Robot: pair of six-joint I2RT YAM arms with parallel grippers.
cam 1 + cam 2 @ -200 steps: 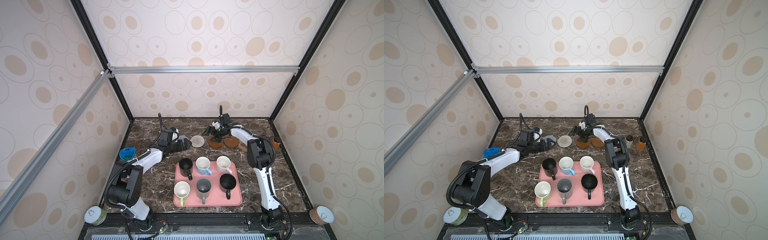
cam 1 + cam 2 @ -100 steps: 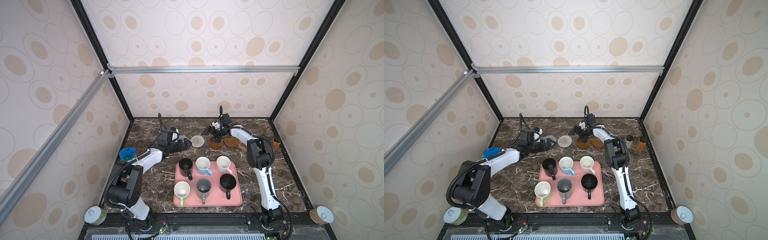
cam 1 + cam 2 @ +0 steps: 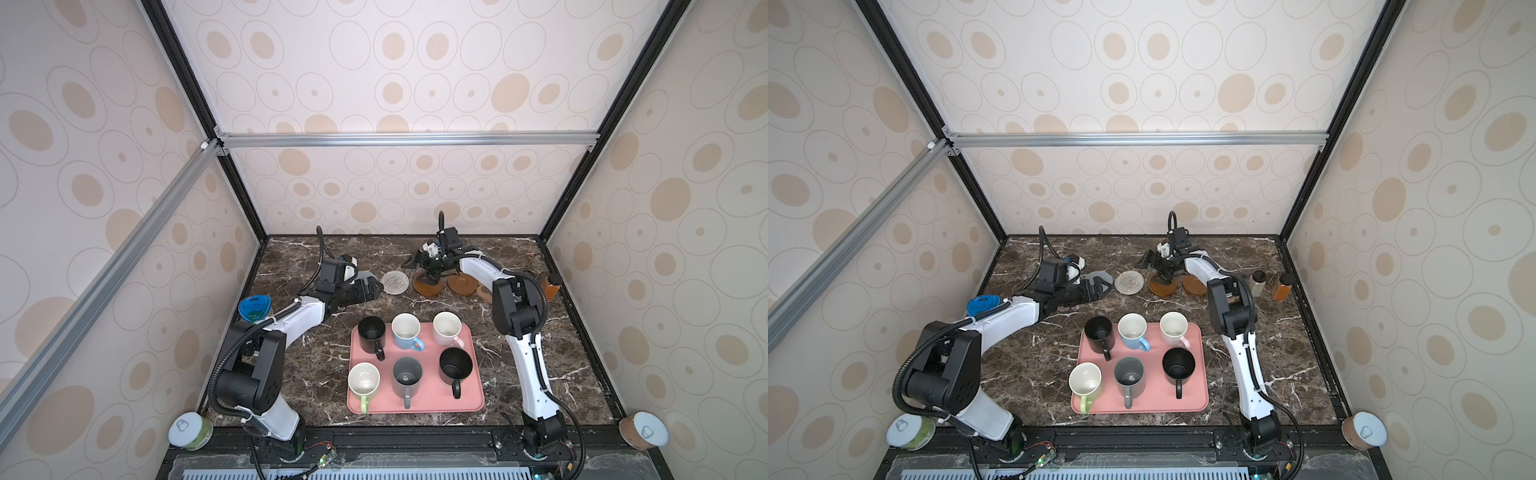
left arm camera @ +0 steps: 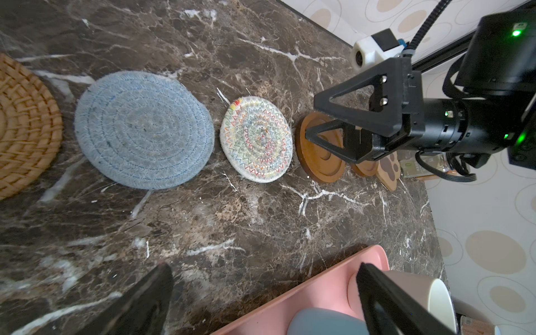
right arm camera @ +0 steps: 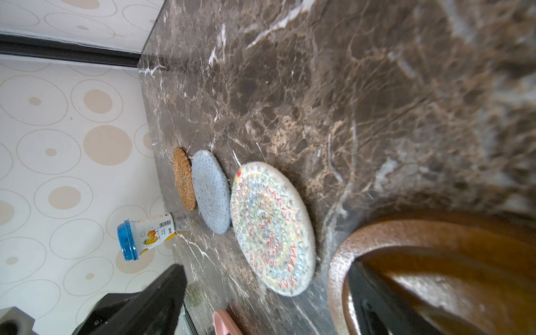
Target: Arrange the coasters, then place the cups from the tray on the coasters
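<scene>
Judging by the layout, the coasters (image 4: pixel 256 139) are taken as nearly arranged in a row across the table's (image 3: pixel 324 374) far side, while all six cups (image 3: pixel 405 330) are left on the tray (image 3: pixel 432 401). The right gripper (image 4: pixel 311 121) is spread over a wooden disc (image 4: pixel 322 162); the left gripper (image 3: pixel 371 289) is spread, empty, near the blue-grey mat (image 4: pixel 142 130).

Your table (image 3: pixel 324 386) bears the tray (image 3: pixel 432 401) at 6 o'clock, a coaster row (image 3: pixel 394 282) at 12, bottles (image 3: pixel 1282 287) at 2.
</scene>
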